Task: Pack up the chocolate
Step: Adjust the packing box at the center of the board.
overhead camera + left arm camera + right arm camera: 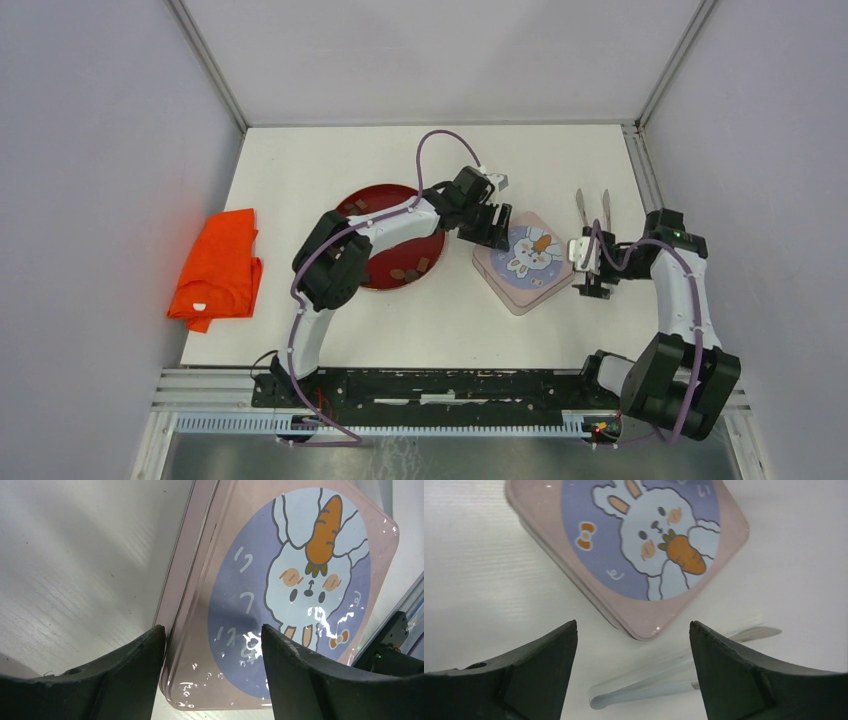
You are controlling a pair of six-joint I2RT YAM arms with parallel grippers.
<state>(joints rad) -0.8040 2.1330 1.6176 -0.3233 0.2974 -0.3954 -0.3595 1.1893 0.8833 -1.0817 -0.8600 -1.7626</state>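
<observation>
Several small brown chocolate pieces (408, 270) lie on the round dark-red plate (385, 275). The pale pink box (525, 262) sits to the plate's right, shut under a lid printed with a rabbit and carrot. My left gripper (492, 228) is open at the box's left corner. In the left wrist view (212, 630) one finger stands outside the box's (200, 570) edge and the other over the lid. My right gripper (585, 262) is open and empty at the box's right corner. In the right wrist view (633, 625) it hangs over the table just short of the box (589, 570).
Metal tweezers (592, 210) lie right of the box and show between my right fingers (664, 685). A folded orange cloth (220, 262) lies at the table's left edge. Grey walls enclose the table; a rail runs along the near edge.
</observation>
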